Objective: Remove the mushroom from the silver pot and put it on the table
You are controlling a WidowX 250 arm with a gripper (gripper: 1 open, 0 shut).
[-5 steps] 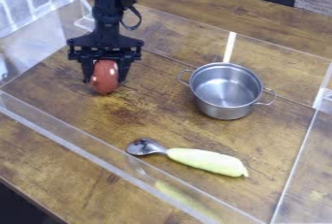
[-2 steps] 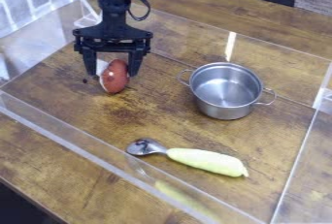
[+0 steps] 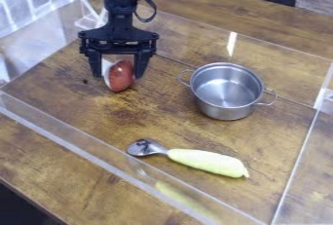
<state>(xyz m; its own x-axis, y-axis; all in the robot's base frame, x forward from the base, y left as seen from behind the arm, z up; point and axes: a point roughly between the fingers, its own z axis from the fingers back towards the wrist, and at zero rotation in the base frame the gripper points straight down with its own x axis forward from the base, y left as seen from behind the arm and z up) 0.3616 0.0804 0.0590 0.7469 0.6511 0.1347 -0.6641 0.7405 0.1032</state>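
The mushroom (image 3: 121, 75) lies on its side on the table (image 3: 156, 112), its reddish cap toward the right and its white stem toward the left. My gripper (image 3: 119, 67) hangs pointing straight down just over it. It is open, the fingers spread wide on either side of the mushroom and not pressing it. The silver pot (image 3: 228, 90) stands to the right, apart from the gripper, and its inside looks empty.
A spoon with a yellow handle (image 3: 196, 159) lies near the front acrylic wall. Clear acrylic walls (image 3: 78, 136) edge the tabletop on all sides. A white strip (image 3: 232, 46) stands behind the pot.
The gripper has shifted a little to the right, its fingers still on either side of the mushroom. The mushroom lies a bit farther right than a second ago.
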